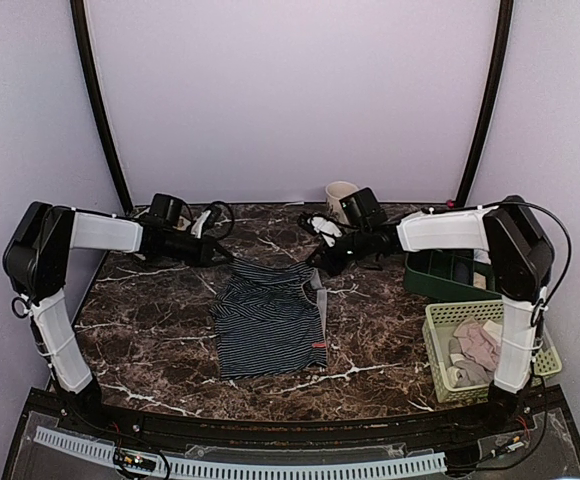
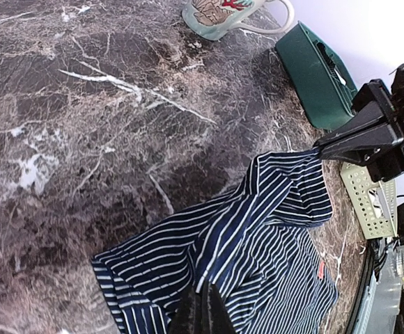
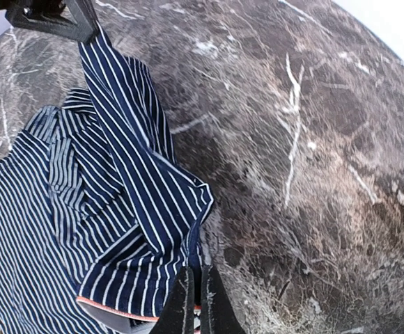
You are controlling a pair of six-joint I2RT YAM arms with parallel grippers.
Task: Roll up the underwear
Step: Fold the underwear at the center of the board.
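The navy underwear [image 1: 268, 318] with thin white stripes lies spread on the marble table [image 1: 150, 330], its far edge lifted between the two grippers. My left gripper [image 1: 222, 256] is shut on its far left corner, and the left wrist view shows the cloth [image 2: 258, 236] pinched at the fingertips [image 2: 205, 287]. My right gripper [image 1: 320, 262] is shut on the far right corner, with the fabric [image 3: 118, 195] bunched at its tips [image 3: 196, 271]. The dusty pink underwear [image 1: 475, 345] lies in the basket at the right.
A light green basket [image 1: 440, 322] stands at the right front. A dark green bin [image 1: 432, 278] sits behind it, under the right arm. A beige mug [image 1: 339, 195] stands at the back edge, close behind the right gripper.
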